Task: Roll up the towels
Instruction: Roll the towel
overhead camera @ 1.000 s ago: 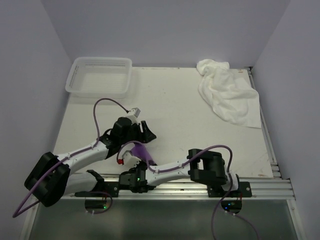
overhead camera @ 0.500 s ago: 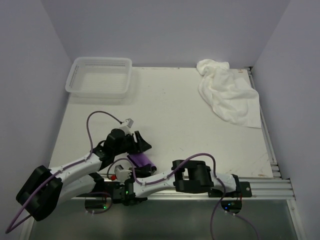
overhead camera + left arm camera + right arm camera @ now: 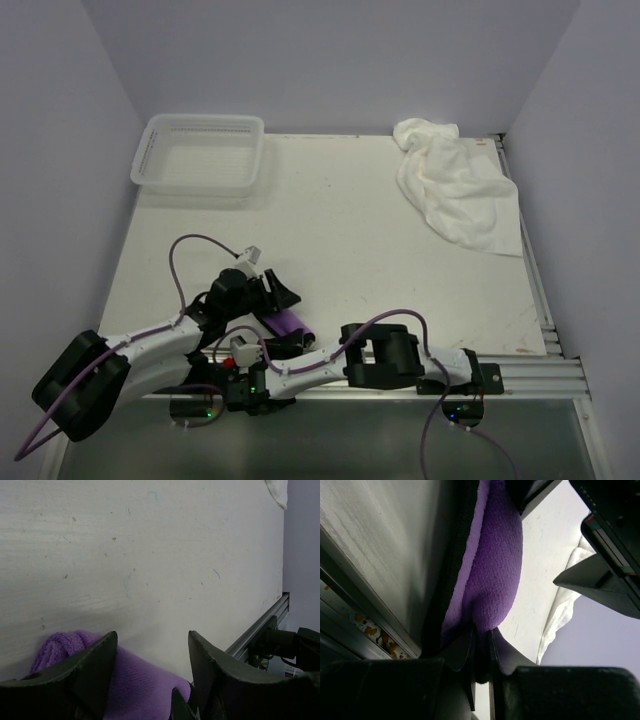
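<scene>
Near front edge of table (image 3: 350, 220) | right gripper (image 3: 481, 647) is pinching purple towel (image 3: 495, 570) | left gripper (image 3: 152, 645) is hanging over it, jaws spread

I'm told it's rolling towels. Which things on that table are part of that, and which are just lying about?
Part of the job:
- purple towel, at the near edge between the two arms
- white towel, crumpled in the far right corner

Just lying about:
- white mesh basket, in the far left corner
</scene>
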Tool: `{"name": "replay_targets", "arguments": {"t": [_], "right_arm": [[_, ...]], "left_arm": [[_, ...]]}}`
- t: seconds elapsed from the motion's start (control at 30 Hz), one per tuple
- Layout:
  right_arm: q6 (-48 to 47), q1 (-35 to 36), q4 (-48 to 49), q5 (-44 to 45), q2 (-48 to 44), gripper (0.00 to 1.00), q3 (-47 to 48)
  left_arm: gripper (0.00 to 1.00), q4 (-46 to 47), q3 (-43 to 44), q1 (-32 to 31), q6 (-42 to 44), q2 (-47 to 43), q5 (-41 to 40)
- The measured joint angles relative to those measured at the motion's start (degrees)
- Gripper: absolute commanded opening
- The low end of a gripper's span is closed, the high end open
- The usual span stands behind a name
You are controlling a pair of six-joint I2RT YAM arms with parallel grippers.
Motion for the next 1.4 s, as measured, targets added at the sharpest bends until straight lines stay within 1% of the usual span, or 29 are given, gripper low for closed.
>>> {"name": "replay_targets", "arguments": {"t": [0.17,0.27,0.3,0.37,0.4,0.47,0.57,0.6,0.67,0.8,0.9,1.07,1.13,1.27,1.33,1.4], "right_arm": [[0.3,-0.1,3.0,-0.8,-2.6,0.18,-3.1],[0.9,-0.3,4.5,-2.1,-4.2,0.29,-4.1],[1.1,-0.4,5.1,-2.6,-4.7,0.35,-4.6],[1.7,-0.5,6.4,-3.2,-6.2,0.41,-5.9],[2.0,-0.5,7.5,-3.9,-7.3,0.48,-6.9],[2.9,-0.7,9.0,-5.4,-9.9,0.54,-8.6],[5.0,-1.0,12.0,-9.2,-14.9,0.57,-12.1],[5.7,-1.0,12.9,-10.3,-16.6,0.6,-13.6],[6.6,-1.0,14.0,-12.0,-19.3,0.63,-15.9],[9.0,-1.0,16.7,-14.8,-24.3,0.64,-20.6],[9.9,-1.0,20.7,-17.2,-28.7,0.66,-25.6],[10.1,-2.1,29.6,-24.5,-41.6,0.67,-36.1],[10.5,-4.1,34.9,-28.4,-47.5,0.68,-39.6],[13.6,-12.2,46.6,-37.4,-56.9,0.69,-46.6],[15.8,-16.7,51.8,-41.6,-58.7,0.69,-49.6],[17.7,-20.0,55.3,-44.8,-58.4,0.69,-51.4]], "left_arm": [[0.63,2.4,0.2,-0.4,-1.8,4.4,-1.7],[0.63,5.4,-0.8,-0.4,-3.4,5.5,-2.3],[0.63,6.2,-1.2,-0.4,-3.9,5.6,-2.5],[0.63,7.1,-1.6,-0.5,-4.5,5.6,-3.0],[0.63,7.3,-1.6,-0.5,-4.6,5.6,-3.2],[0.63,7.6,-1.7,-0.5,-4.6,5.6,-3.6],[0.63,7.5,-1.7,-0.8,-4.6,5.5,-4.3],[0.63,7.5,-1.7,-0.8,-4.6,5.5,-4.5],[0.63,7.5,-1.7,-0.9,-4.6,5.7,-4.8],[0.63,8.0,-1.6,-0.9,-4.6,6.4,-4.9],[0.63,8.7,-1.6,-0.9,-4.6,7.1,-5.0],[0.63,9.1,-1.6,-0.9,-4.6,7.4,-5.2],[0.63,9.2,-1.6,-0.9,-4.6,7.4,-5.2],[0.63,9.4,-1.6,-0.9,-4.6,7.4,-5.2],[0.63,9.7,-1.7,-0.9,-4.6,7.5,-5.2],[0.63,9.9,-1.8,-0.9,-4.6,7.5,-5.2]]}}
